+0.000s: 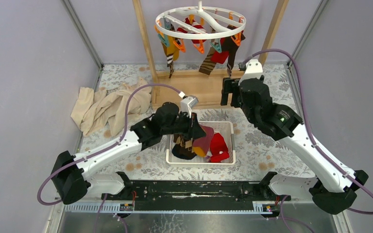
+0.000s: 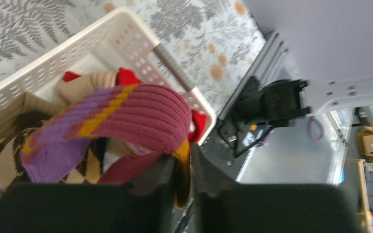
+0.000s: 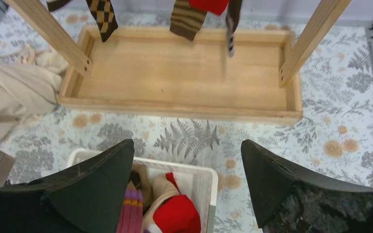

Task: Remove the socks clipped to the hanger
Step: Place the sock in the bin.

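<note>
1. Table, covered with a fern-print cloth. The white basket, our reference for every position, stands on it.
2. Wooden rack, just beyond the basket's far side. Its posts rise from a shallow tray.
3. Beige cloth, crumpled to the left of the basket and beyond it.
4. Hanger, a white spoked ring hung high up beyond the basket's far side. We see orange and teal clips around it.
5. Hanging socks, several clipped under that ring, well apart from the basket.
6. Loose socks, red, argyle and mustard, lying inside the basket.
7. Right gripper, raised just beyond the basket's far right corner. Its fingers stand wide apart with nothing between them.
8. Left gripper, over the basket's left half. Its fingers are nearly together and pinch the striped sock, which is purple, maroon and yellow and droops into the basket.
</note>
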{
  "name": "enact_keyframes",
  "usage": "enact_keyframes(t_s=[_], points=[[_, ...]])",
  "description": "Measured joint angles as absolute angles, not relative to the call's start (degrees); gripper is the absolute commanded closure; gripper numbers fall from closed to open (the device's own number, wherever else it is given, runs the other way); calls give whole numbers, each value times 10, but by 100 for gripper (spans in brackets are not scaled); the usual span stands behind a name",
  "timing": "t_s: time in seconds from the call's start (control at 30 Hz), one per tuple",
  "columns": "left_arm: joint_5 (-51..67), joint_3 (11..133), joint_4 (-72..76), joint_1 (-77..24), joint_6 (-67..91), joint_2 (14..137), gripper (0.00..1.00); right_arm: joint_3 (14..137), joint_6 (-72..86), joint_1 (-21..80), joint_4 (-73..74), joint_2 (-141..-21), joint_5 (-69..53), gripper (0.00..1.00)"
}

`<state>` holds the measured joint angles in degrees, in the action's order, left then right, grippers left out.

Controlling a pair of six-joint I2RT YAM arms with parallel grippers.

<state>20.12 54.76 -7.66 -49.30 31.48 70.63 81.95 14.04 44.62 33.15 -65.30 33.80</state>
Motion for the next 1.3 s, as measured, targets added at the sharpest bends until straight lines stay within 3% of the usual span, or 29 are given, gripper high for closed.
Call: enact_keyframes(t_s=[0.1,0.13,0.27,0.47,0.77,1.3], points=[[185,513,-76,-496,322,706,49,786,154,446,336,-647,319,13],[178,502,-78,-498,325,707,33,776,157,446,336,-646,315,14],[159,480,-83,-499,324,708,3,733,170,446,340,-633,275,19],[132,482,-99,-502,321,703,2,672,185,446,339,-613,163,30],[83,517,-139,-506,315,631,1,591,202,463,324,-662,2,33],[48,529,-169,-506,308,623,1,483,239,487,282,-776,16,31]])
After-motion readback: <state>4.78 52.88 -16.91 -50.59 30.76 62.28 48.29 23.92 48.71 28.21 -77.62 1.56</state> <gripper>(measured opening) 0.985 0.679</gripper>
